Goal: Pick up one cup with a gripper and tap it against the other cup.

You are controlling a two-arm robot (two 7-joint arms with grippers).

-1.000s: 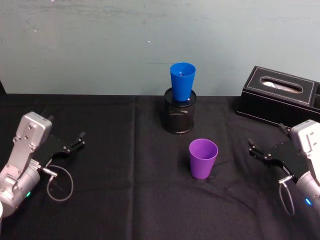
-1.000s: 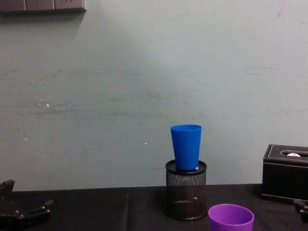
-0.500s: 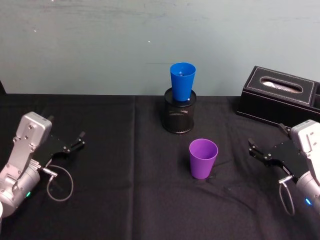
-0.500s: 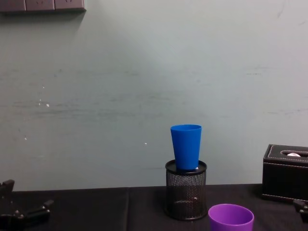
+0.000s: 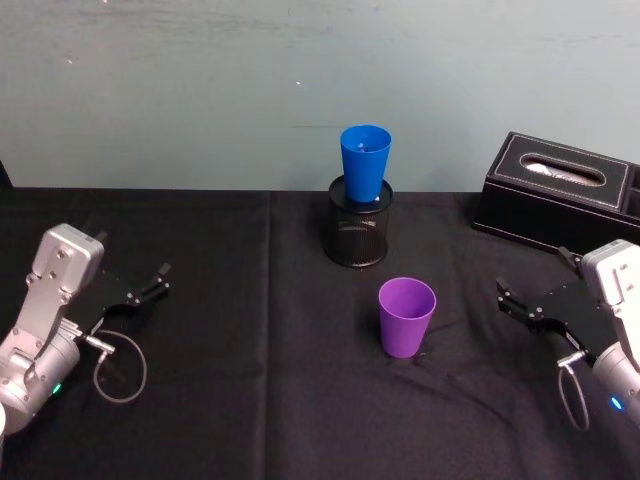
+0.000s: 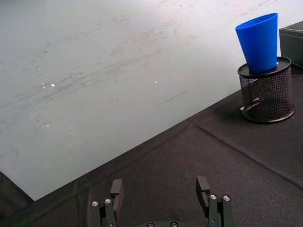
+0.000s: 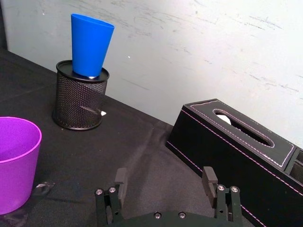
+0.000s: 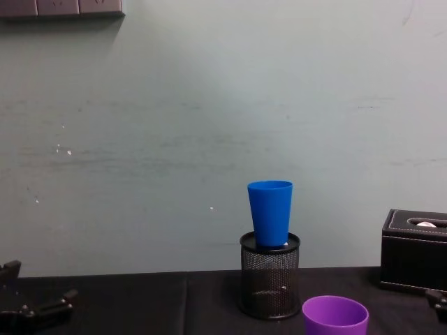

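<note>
A short purple cup (image 5: 406, 317) (image 7: 14, 161) (image 8: 334, 316) stands upright on the black cloth near the table's middle. Behind it the taller blue cup (image 5: 364, 161) (image 6: 259, 41) (image 7: 90, 44) (image 8: 270, 212) sits upright on top of an upturned black mesh pen holder (image 5: 358, 233) (image 8: 269, 281). My right gripper (image 5: 520, 303) (image 7: 164, 185) rests open at the right side, its fingers pointing toward the purple cup and well apart from it. At the left side my left gripper (image 5: 148, 285) (image 6: 159, 189) is open with nothing between its fingers.
A black tissue box (image 5: 555, 190) (image 7: 234, 146) stands at the back right, close behind my right gripper. A grey cable loop (image 5: 118, 370) lies by my left arm. The pale wall (image 5: 200, 90) rises right behind the table.
</note>
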